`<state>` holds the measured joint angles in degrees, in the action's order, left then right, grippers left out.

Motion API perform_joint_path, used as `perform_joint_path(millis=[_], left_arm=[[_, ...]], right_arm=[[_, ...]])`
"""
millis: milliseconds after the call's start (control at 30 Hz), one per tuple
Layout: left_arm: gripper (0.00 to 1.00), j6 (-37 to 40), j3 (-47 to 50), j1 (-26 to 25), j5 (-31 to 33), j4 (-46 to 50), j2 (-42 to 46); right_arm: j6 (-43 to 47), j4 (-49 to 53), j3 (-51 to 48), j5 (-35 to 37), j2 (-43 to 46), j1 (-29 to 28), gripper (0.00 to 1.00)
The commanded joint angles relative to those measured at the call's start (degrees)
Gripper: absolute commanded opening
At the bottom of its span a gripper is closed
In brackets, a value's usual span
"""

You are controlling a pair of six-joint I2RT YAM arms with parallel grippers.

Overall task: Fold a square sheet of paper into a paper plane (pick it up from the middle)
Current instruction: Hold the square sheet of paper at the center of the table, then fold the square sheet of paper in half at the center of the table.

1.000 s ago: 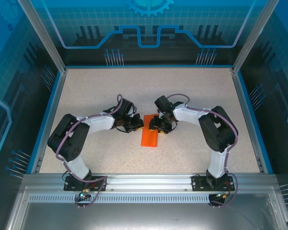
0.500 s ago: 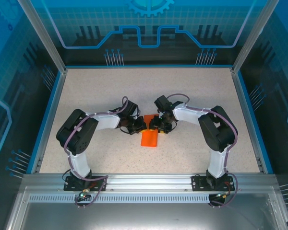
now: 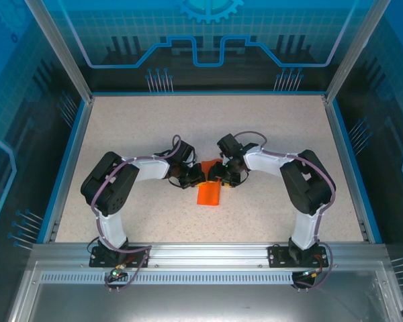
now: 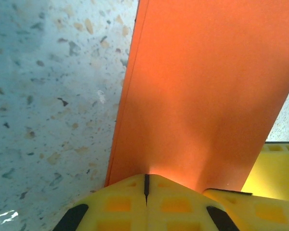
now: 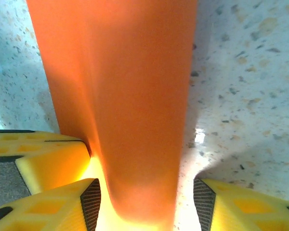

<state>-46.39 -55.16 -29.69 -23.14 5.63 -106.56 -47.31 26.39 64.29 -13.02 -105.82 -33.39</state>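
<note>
Change over the last second is on the left side: the left arm's elbow swings in toward the middle and the left gripper [image 3: 191, 176] comes down shut on the orange sheet [image 3: 209, 194], so less orange shows between the two grippers now. The right gripper [image 3: 223, 176] has hardly moved. The sheet is already folded to a narrow strip, lying mid-counter [image 3: 134, 127] with its near end free and pointing back at the arm bases. Left wrist view: left fingers [image 4: 146, 180] are fully together, the strip running on beneath the tips, so it looks pressed down rather than pinched. Right wrist view: right fingers [image 5: 144, 202] stand about half open, straddling the strip [image 5: 130, 96] — one pad at its edge, a gap on the other side, nothing clamped. My read: the left is anchoring the paper while the right lines up on the crease for the next fold. It is mid-task and not yet dart-shaped.
</note>
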Motion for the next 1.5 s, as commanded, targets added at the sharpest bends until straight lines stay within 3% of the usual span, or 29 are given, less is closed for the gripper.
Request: perform_joint_path(millis=[0,67,233,333,433,1133,1467], left_arm=[[0.0,1.5,0.4,-0.9,3.0,3.8,-3.3],[0.0,1.7,0.5,-1.0,3.2,3.8,-3.4],[0.0,1.9,0.6,-1.1,3.2,3.8,-3.8],[0.0,1.9,0.6,-1.1,3.2,3.7,-4.0],[0.0,2.0,0.4,-1.2,3.2,3.7,-4.3],[0.0,2.8,0.0,-1.2,4.3,5.3,-5.0],[0.0,3.0,-0.1,-1.1,4.4,5.5,-5.0]], right_arm=[[1.0,-4.4,-3.8,-3.3,6.0,3.1,0.58],[0.9,-8.3,-5.9,-7.6,8.8,4.6,0.52],[0.4,-15.3,-8.5,-15.3,9.5,4.2,0.26],[0.0,-17.8,-9.0,-16.7,7.4,3.0,0.16],[-0.2,-18.1,-9.5,-16.3,5.3,3.1,0.12],[1.6,-26.8,-19.0,-16.4,-0.9,5.9,0.07],[3.8,-27.1,-19.9,-18.4,7.0,5.7,0.06]])
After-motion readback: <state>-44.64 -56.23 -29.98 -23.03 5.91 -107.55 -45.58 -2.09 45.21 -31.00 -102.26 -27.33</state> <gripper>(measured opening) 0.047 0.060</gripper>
